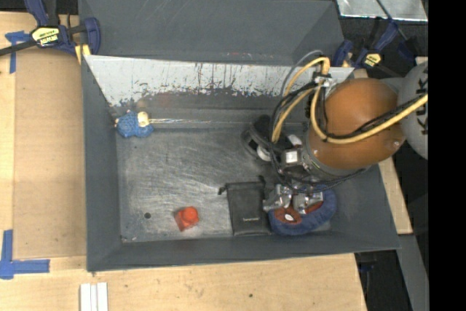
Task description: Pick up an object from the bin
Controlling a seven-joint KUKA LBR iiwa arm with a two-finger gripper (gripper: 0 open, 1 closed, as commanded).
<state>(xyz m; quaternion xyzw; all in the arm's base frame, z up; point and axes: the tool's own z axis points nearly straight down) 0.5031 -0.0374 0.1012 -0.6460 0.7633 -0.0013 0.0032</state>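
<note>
Though partly hidden, the blue rounded cloth-like thing (pixel 322 218) in the lower right corner of the bin (pixel 211 25) looks soft and light. It would likely fold rather than slip, so its thick rim seems the best place to pinch. A flat black block (pixel 246 209) lies just beside it. The pincer (pixel 293 199) points down over it, low under the orange cover (pixel 357 124); whether it is open or closed I cannot tell.

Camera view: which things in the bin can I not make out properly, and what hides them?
- Blue round thing, lower right corner: the pincer covers its middle, camera view.
- Dark thing behind the pincer: half hidden by the arm's cables; kind unclear.
- Small orange thing, lower left: too small to name.
</note>
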